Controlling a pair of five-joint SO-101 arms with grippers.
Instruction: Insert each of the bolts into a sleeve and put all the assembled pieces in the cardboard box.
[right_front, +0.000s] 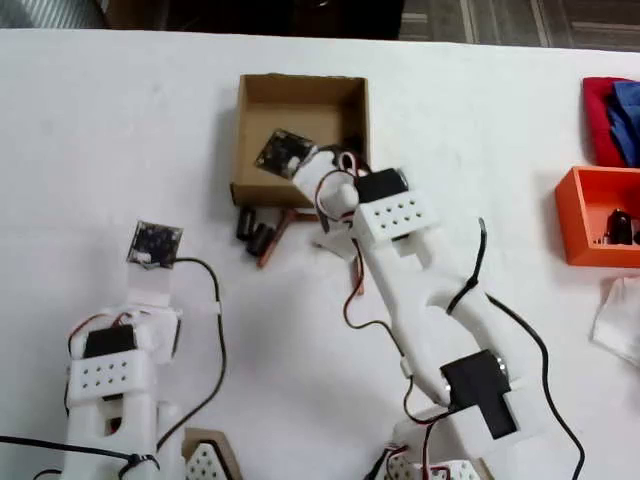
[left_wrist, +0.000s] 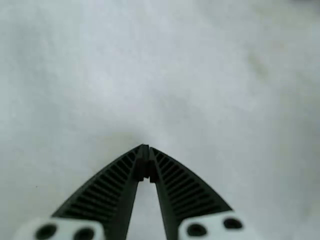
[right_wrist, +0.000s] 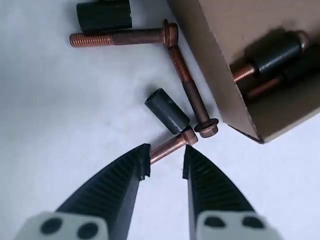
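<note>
My right gripper (right_wrist: 166, 160) stands partly open with nothing clamped, its tips either side of the head end of one bolt (right_wrist: 170, 145) lying on the table (right_front: 120, 130). I count three loose bolts: that one, a second bolt (right_wrist: 190, 92) touching its head, and a third bolt (right_wrist: 120, 37) beyond. Two loose sleeves (right_wrist: 167, 111) lie among them, the other sleeve (right_wrist: 104, 15) beside the third bolt. In the high view this pile sits just at 6 o'clock of the cardboard box (right_front: 255, 190). Inside the box I see two assembled pieces (right_wrist: 272, 57). My left gripper (left_wrist: 145, 156) is fully closed on nothing, at 8 o'clock of the box, well apart.
</note>
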